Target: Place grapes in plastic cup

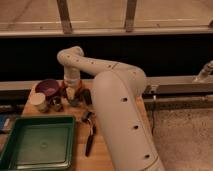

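Note:
My gripper (73,98) hangs at the end of the white arm, low over the back of the wooden board (107,150), just right of a purple bowl (48,87). A bit of orange-red shows right at the gripper. A dark lump (86,96) sits against its right side, and I cannot tell whether that is the grapes. The plastic cup does not show for certain. A blue shape (4,123) is cut off by the left edge, and I cannot tell what it is.
A white cup (39,101) and a small metal cup (55,103) stand in front of the bowl. A green tray (37,143) fills the front left. A dark utensil (90,137) lies beside it. My arm's big white link (122,120) covers the right of the board.

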`<state>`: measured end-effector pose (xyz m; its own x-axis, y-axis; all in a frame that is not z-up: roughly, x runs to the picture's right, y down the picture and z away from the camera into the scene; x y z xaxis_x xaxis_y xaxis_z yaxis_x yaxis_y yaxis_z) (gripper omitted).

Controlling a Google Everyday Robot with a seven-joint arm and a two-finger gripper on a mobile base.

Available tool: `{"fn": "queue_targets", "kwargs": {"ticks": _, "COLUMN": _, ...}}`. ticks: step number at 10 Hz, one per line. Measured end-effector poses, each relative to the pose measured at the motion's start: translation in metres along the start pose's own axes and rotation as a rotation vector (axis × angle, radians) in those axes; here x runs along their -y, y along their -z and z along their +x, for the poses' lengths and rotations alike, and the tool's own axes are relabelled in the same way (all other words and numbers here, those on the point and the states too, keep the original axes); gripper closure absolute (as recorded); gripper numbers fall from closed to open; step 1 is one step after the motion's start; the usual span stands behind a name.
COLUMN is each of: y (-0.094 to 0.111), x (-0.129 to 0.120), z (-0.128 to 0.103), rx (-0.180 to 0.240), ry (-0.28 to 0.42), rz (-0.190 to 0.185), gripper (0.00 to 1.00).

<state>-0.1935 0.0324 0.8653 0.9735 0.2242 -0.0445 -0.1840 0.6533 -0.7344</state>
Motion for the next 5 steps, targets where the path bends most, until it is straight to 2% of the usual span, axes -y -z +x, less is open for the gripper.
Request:
{"fn": "queue_targets", "kwargs": {"ticks": 2, "y": 0.007, "x": -0.001, "z": 0.002, "rx": 0.010, "ry": -0.005, "rz": 0.016, "gripper": 0.20}}
{"fn": "queue_targets", "kwargs": {"ticks": 4, "y": 0.028, "x": 0.005, "z": 0.007, "rx": 0.035, "ry": -0.033, "rz": 0.063, "gripper": 0.20}}
{"fn": "queue_targets", "kwargs": {"ticks": 5, "y": 0.025, "x": 0.006, "z": 0.010, "rx": 0.029, "ry": -0.036, "rz": 0.062, "gripper": 0.20}}
